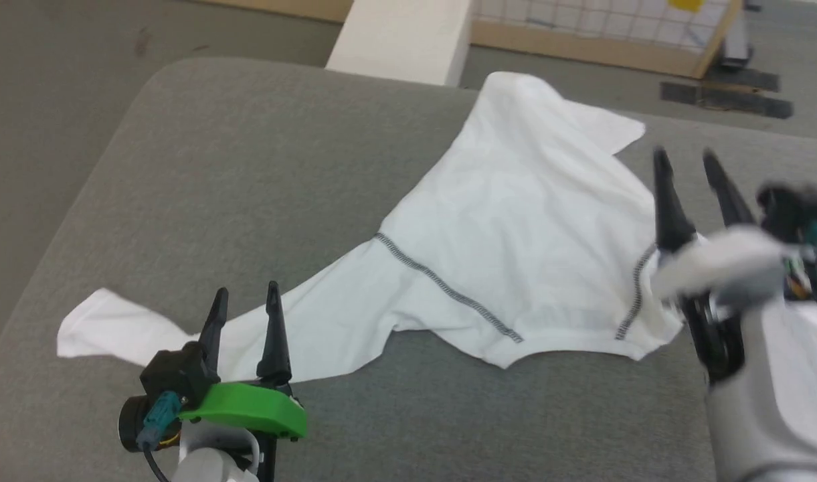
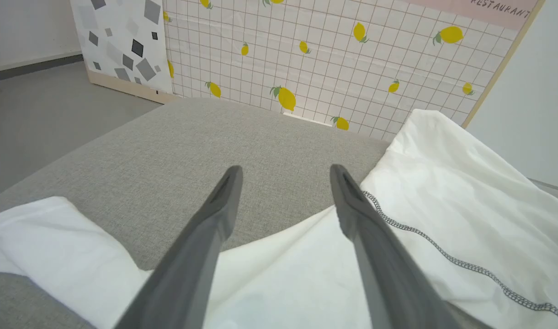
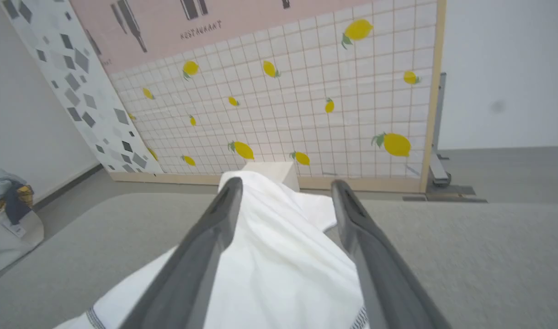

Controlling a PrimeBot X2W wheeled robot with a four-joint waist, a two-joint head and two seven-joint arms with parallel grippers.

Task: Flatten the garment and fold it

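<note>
partly spread, the white garment [image 1: 515,221] lies creased, left pincer [image 1: 246,289] and right pincer [image 1: 684,155] both splayed empty

a staged test room: printed lemon-tile backdrop panel [image 3: 306,91] propped on bare grey floor [image 3: 512,169], plain white wall [image 3: 502,55]

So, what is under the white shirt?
The grey padded surface lies under the shirt and shows around it. Anything else beneath cannot be seen: the fabric covers it.
</note>
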